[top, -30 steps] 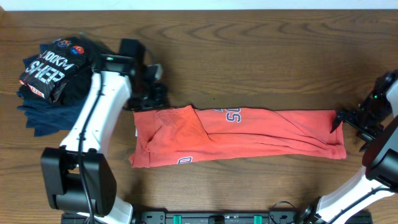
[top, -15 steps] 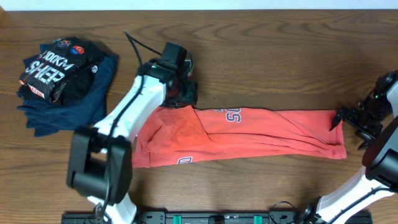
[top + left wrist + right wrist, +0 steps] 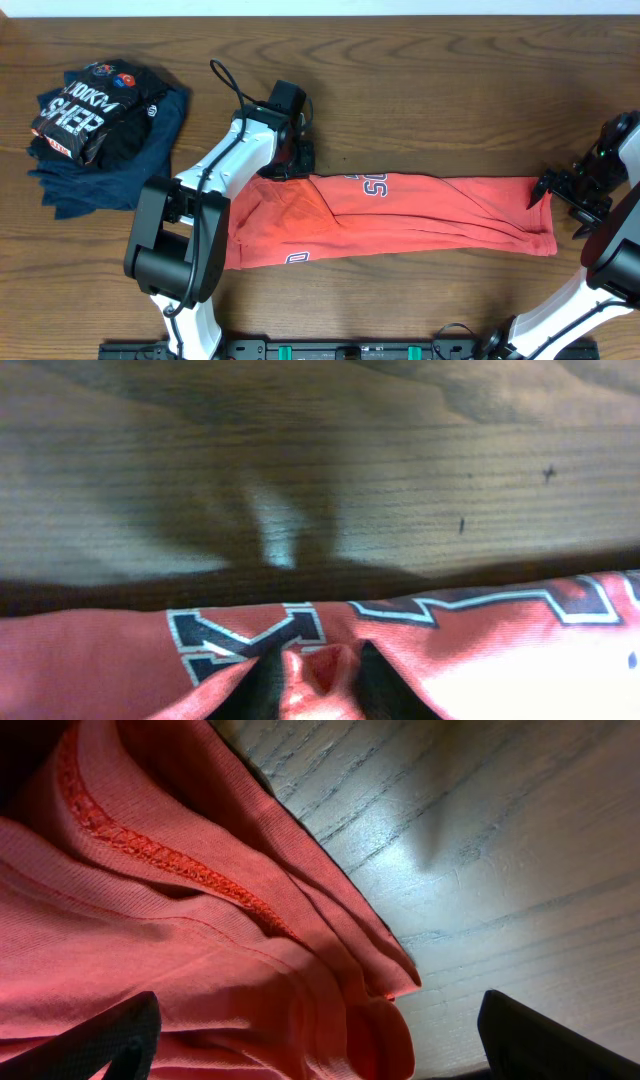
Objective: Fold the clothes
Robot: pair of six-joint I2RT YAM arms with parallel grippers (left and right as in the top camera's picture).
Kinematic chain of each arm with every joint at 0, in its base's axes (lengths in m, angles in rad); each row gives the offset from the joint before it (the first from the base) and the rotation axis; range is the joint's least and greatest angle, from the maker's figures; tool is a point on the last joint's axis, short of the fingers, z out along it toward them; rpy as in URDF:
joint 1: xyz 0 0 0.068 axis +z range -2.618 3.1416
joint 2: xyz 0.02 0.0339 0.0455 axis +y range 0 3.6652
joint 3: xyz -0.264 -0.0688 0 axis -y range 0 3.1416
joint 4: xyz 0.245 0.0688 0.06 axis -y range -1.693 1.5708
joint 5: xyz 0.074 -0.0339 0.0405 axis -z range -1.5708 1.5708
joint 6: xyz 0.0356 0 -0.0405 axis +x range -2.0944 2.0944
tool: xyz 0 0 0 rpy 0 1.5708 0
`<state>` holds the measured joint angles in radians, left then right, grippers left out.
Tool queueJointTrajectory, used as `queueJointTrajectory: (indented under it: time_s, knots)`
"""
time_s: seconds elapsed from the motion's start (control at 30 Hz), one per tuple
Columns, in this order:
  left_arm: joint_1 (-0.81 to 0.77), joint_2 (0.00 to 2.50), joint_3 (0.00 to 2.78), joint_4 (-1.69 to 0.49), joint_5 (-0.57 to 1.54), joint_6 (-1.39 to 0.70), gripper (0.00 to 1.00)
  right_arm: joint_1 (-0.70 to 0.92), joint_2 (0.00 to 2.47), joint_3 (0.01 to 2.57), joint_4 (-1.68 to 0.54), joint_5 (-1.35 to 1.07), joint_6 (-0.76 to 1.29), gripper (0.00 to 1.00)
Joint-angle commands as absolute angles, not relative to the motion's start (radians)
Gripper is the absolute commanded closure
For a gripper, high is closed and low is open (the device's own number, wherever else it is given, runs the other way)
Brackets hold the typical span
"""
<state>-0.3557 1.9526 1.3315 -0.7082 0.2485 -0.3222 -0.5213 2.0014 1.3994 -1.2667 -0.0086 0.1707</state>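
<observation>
The black shirt [image 3: 78,118] reads roughly "SHER"; lettering on the T-shirt [image 3: 420,220] shows only fragments.

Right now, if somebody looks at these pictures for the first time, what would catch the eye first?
The coral-red T-shirt, folded into a long strip across the middle of the table, stands out most. The left gripper pinches its far edge near the left end, and the right gripper sits open at its right end. A dark pile of clothes lies in the far left corner.
</observation>
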Motion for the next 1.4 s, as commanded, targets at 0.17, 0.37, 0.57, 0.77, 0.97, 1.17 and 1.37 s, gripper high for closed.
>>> queueJointTrajectory:
  time_s: [0.17,0.37,0.57,0.77,0.97,1.17,1.37]
  knots:
    - [-0.362,1.952,1.327,-0.714,0.394,-0.301,0.94,-0.516,1.973,1.397,-1.262,-0.012,0.156,0.01]
    - [-0.408,1.946,1.327,-0.741,0.516,-0.152,0.94,-0.516,1.973,1.397,-1.252,-0.013,0.156,0.01]
    - [-0.482,1.946,1.327,-0.804,0.502,-0.123,0.94,-0.516,1.973,1.397,-1.250,-0.013,0.157,0.01]
    - [-0.533,1.946,1.327,-0.792,0.456,-0.091,0.94,-0.516,1.973,1.397,-1.252,-0.013,0.156,0.01]
    - [-0.544,1.946,1.328,-0.785,0.410,-0.083,0.62,-0.516,1.973,1.397,-1.276,-0.017,0.150,0.01]
    - [-0.542,1.887,1.328,-0.790,0.392,-0.088,0.57,-0.517,1.973,1.397,-1.296,-0.044,0.082,0.01]
    - [-0.517,1.730,1.329,-0.812,0.156,-0.187,0.53,-0.517,1.973,1.397,-1.282,-0.071,-0.027,0.01]
